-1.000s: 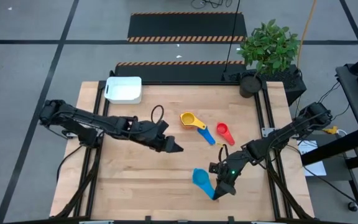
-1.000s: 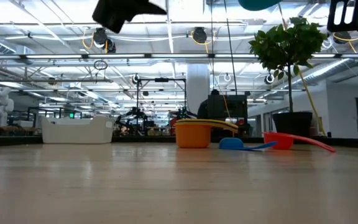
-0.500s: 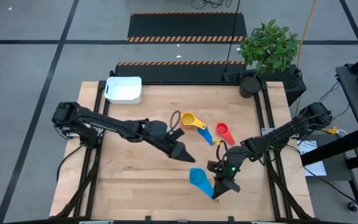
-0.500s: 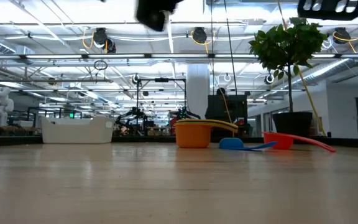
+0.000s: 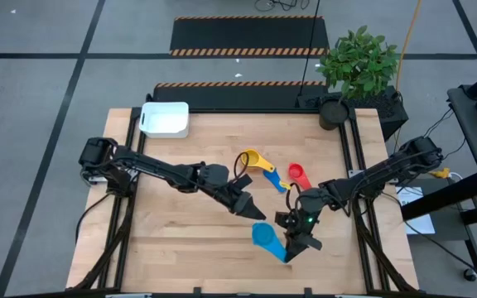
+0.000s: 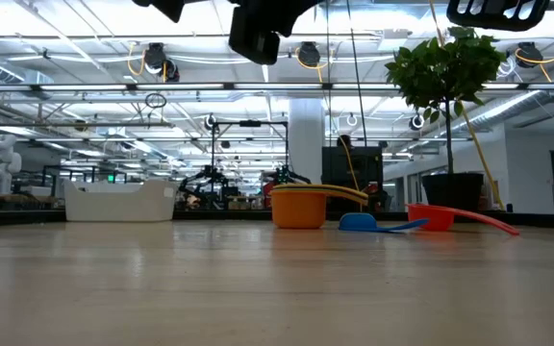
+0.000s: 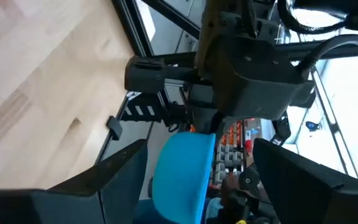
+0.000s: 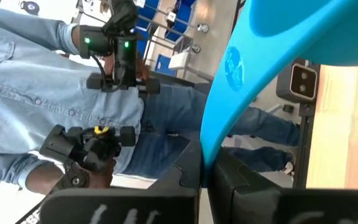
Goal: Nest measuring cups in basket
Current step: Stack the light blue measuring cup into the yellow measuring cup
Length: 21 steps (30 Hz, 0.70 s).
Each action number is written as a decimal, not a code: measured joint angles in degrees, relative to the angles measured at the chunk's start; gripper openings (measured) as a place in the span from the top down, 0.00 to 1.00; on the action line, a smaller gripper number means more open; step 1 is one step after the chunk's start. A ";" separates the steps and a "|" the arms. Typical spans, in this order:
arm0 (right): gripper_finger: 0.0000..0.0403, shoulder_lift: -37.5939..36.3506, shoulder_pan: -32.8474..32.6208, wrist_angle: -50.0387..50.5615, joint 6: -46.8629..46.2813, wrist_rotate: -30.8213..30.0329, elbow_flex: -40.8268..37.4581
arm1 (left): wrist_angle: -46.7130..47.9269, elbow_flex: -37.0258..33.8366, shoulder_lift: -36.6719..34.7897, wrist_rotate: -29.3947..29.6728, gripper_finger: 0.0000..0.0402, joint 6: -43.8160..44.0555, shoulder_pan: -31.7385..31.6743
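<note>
A light blue measuring cup [image 5: 264, 236] hangs in the air near the table's near edge, held by my right gripper [image 5: 291, 246], which is shut on it. My left gripper [image 5: 252, 209] is open just beyond the cup. In the left wrist view its fingers [image 7: 114, 180] stand on either side of the cup's bowl [image 7: 182, 168] with gaps. A yellow-and-orange cup stack [image 5: 253, 160], a dark blue cup [image 5: 278, 180] and a red cup [image 5: 298, 174] rest on the table's middle. The white basket [image 5: 165, 118] sits at the far left corner. The other cups are in view. My right gripper pinches the light blue cup's flat handle [image 8: 219, 124] near its free end between its two fingers. The fingers come from the table's near right side and lie along the handle. The cup is lifted clear of the table, its bowl [image 8: 328, 31] pointing toward my left gripper.
A potted plant [image 5: 356, 62] stands at the table's far right corner. Bare wood [image 5: 172, 240] lies left of the held cup. Beyond the table, a person in a denim shirt [image 8: 36, 74] shows in the right wrist view.
My left gripper has swept from the table's middle left toward the right and the near edge, closing in on the light blue cup held by my right gripper. The cups on the table and the basket have stayed put.
</note>
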<state>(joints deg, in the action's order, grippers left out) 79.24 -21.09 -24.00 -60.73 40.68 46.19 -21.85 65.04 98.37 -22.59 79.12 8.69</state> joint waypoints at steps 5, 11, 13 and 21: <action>1.00 0.00 0.03 0.16 -0.04 1.54 -0.08 | -2.53 0.07 -0.07 -2.94 0.27 -0.73 0.00; 1.00 -0.40 0.03 0.23 -0.02 1.68 -0.09 | -2.25 0.07 -0.04 -3.39 0.27 -2.03 0.00; 1.00 -1.01 0.00 0.23 0.03 1.75 -0.09 | -2.25 0.07 -0.04 -3.39 0.27 -2.55 0.00; 1.00 -3.63 0.05 0.77 1.62 1.53 -0.09 | -3.03 0.07 -0.04 -5.22 0.27 -2.61 0.02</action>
<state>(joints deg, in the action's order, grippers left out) 75.61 -21.04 -23.22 -59.11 42.22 46.11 -24.88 65.10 98.32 -27.80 76.51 8.71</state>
